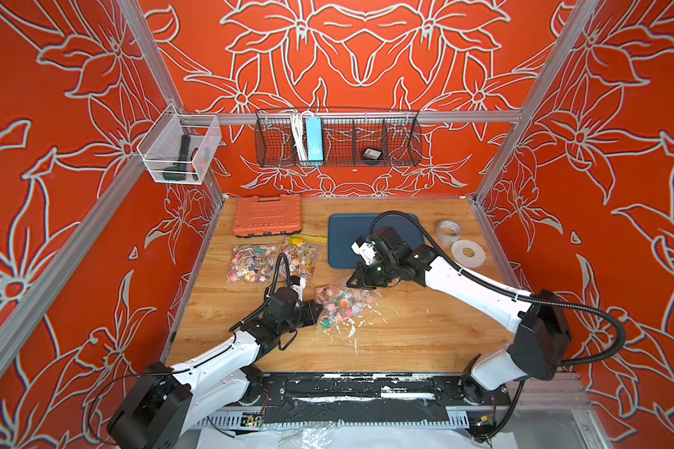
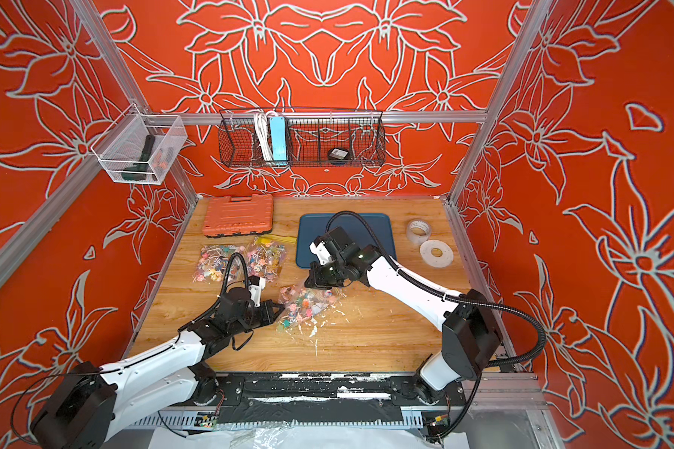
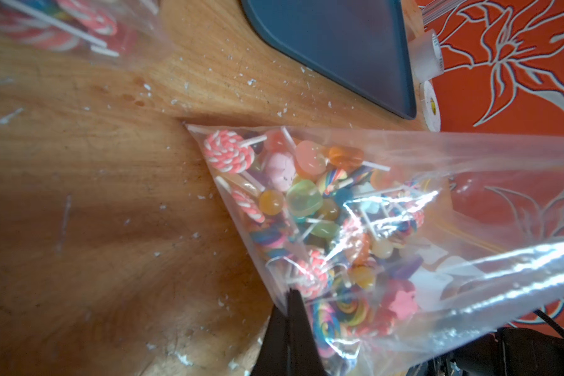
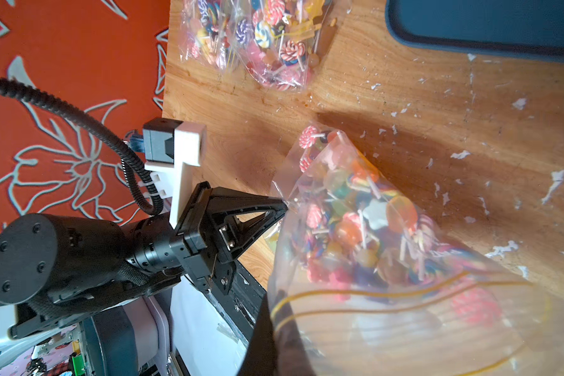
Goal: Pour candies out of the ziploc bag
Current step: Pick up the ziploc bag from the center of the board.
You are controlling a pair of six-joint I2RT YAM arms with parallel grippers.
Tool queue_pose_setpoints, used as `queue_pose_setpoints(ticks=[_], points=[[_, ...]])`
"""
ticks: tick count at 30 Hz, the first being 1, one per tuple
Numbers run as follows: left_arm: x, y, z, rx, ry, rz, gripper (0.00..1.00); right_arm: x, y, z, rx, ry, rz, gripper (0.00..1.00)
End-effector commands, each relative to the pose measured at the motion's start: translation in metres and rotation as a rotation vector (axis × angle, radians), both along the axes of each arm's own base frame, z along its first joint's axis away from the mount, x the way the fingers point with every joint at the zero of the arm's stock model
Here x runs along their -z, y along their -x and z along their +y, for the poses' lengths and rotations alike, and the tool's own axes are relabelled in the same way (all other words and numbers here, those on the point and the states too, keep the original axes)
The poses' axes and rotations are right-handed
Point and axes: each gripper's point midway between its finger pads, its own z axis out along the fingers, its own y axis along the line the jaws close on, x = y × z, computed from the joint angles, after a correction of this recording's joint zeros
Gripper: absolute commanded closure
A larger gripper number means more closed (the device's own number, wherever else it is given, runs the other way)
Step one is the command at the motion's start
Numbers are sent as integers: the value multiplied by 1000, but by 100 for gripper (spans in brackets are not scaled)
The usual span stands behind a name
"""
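A clear ziploc bag (image 1: 341,305) (image 2: 308,305) hangs low over the middle of the wooden table, and both grippers hold it. It is packed with candies (image 3: 303,198) (image 4: 349,224), small multicoloured lollipops on white sticks, all bunched in its lower corner. My left gripper (image 1: 320,309) (image 3: 292,296) is shut on the bag's side edge beside the candies. My right gripper (image 1: 353,282) (image 4: 274,312) is shut on the higher end by the yellow zip lines. In the right wrist view the left gripper (image 4: 285,205) pinches the plastic.
Two more candy-filled bags (image 1: 251,262) (image 1: 300,254) lie at the left. Behind them is an orange tool case (image 1: 267,215). A dark blue tray (image 1: 341,241) sits at the back middle, with two tape rolls (image 1: 450,231) (image 1: 467,252) to its right. White scraps (image 1: 360,322) litter the wood.
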Motion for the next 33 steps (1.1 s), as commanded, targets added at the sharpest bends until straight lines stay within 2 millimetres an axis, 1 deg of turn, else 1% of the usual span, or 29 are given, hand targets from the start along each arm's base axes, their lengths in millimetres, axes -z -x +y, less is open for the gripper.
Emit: queue_pose_setpoints(ticks=[1, 2, 3, 5, 8, 12, 14, 16, 19, 22, 25, 28, 33], points=[[-23, -12, -6, 7, 13, -52, 100, -36, -14, 2, -9, -25, -111, 100], [-28, -15, -7, 10, 19, -63, 100, -39, -16, 1, -10, -19, -122, 100], [-24, -16, -10, 16, 11, -45, 100, -42, -19, 0, -8, -10, -137, 100], [-31, -22, -15, 27, 17, -53, 100, -49, -26, -6, 6, 5, -166, 100], [-45, -36, -22, 36, 13, -82, 100, -57, -43, -17, 41, 18, -200, 100], [-73, -64, -36, 42, 11, -145, 100, -61, -74, -33, 82, 35, -226, 100], [-87, -81, -45, 50, 11, -178, 100, -61, -94, -42, 99, 57, -245, 100], [-97, -98, -56, 60, 11, -198, 100, -63, -112, -51, 113, 84, -265, 100], [-103, -126, -73, 74, 12, -218, 100, -65, -141, -67, 141, 131, -289, 100], [-99, -158, -91, 88, -8, -221, 100, -61, -167, -81, 165, 156, -282, 100], [-89, -191, -109, 100, -39, -218, 100, -50, -191, -92, 197, 168, -267, 100], [-74, -220, -127, 113, -57, -206, 100, -38, -209, -102, 222, 178, -249, 100], [-70, -262, -151, 125, -58, -220, 100, -17, -235, -120, 268, 199, -216, 100]])
